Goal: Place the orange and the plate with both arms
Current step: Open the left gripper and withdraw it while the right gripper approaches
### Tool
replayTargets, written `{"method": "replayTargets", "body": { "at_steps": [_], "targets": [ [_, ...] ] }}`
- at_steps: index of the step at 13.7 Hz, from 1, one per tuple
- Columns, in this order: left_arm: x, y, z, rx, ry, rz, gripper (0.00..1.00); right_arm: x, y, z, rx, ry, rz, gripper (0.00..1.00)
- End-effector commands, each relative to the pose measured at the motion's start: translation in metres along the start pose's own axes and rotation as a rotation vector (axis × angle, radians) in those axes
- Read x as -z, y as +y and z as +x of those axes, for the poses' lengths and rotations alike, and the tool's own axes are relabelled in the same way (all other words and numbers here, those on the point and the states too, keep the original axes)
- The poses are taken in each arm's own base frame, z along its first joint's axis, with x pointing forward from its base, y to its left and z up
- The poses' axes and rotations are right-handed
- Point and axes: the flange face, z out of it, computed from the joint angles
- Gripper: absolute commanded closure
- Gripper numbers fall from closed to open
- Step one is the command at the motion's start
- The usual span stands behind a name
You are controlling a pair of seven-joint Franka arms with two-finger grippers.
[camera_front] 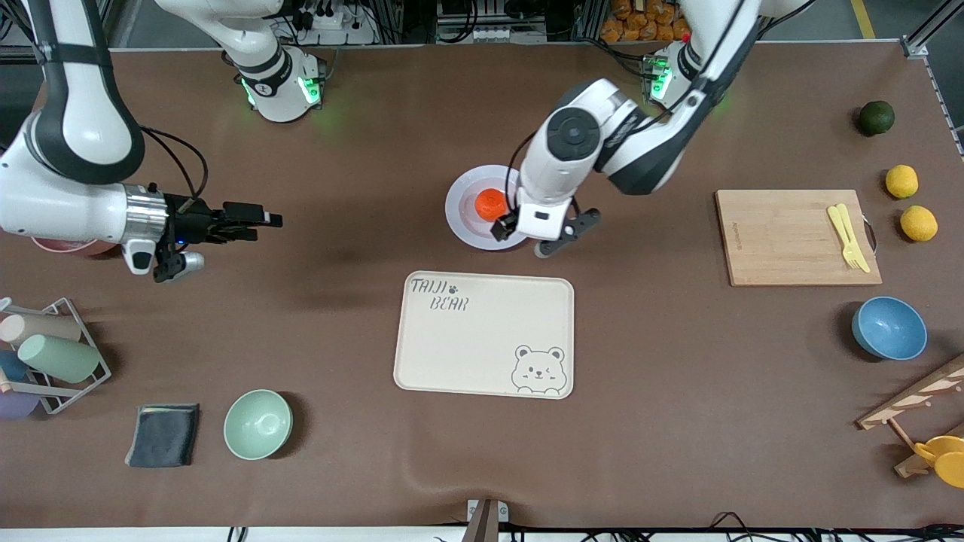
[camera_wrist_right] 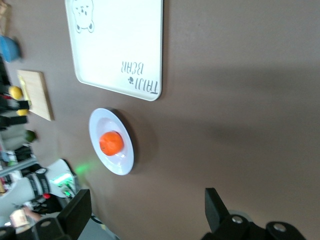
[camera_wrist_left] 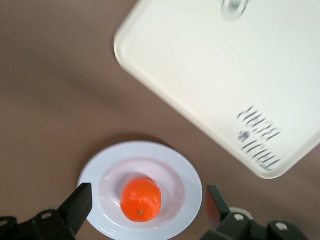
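Lowest in the frame sit a mint green bowl [camera_front: 257,424] and a folded dark cloth [camera_front: 163,434], with the cream rectangular tray printed with a bear [camera_front: 483,333] at centre above them. I see the small red-orange orange [camera_front: 491,202] resting in the sunken centre of the round pale lavender-white plate [camera_front: 461,211], just above the tray, so I judge that pairing done; the plate is not yet on the tray, if that is the goal. My left gripper [camera_front: 536,235] hangs over the plate's edge, fingers spread wide and empty. My right gripper [camera_front: 245,219], at centre left, waits over bare table, also spread and empty. The left arm hides part of the plate's rim in the front view
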Motion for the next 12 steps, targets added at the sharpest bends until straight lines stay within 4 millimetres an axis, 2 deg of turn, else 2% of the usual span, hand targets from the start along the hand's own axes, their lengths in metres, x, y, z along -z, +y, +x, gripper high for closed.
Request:
{"method": "replayTargets", "body": {
  "at_steps": [1,2,4,8,9,11,12],
  "targets": [
    [0.058,-0.012,0.051,-0.075,0.039,-0.009,0.00,-0.029,0.020,-0.016,-0.051,0.043,0.075,0.00],
    [0.071,-0.018,0.070,-0.114,0.049,-0.013,0.00,-0.045,0.020,-0.018,-0.065,0.060,0.121,0.00],
    [0.105,-0.037,0.114,-0.175,0.075,-0.037,0.00,-0.080,0.032,-0.013,-0.095,0.059,0.178,0.00],
    [0.158,-0.085,0.177,-0.275,0.100,-0.024,0.00,-0.144,0.071,-0.002,-0.118,0.065,0.332,0.00],
    [0.170,-0.100,0.192,-0.274,0.099,-0.013,0.00,-0.161,0.076,-0.002,-0.118,0.067,0.357,0.00],
    [0.196,-0.127,0.209,-0.297,0.101,0.004,0.00,-0.189,0.063,-0.001,-0.130,0.064,0.388,0.00],
    [0.210,-0.144,0.219,-0.312,0.110,0.009,0.00,-0.200,0.062,-0.001,-0.148,0.073,0.392,0.00]
  ]
}}
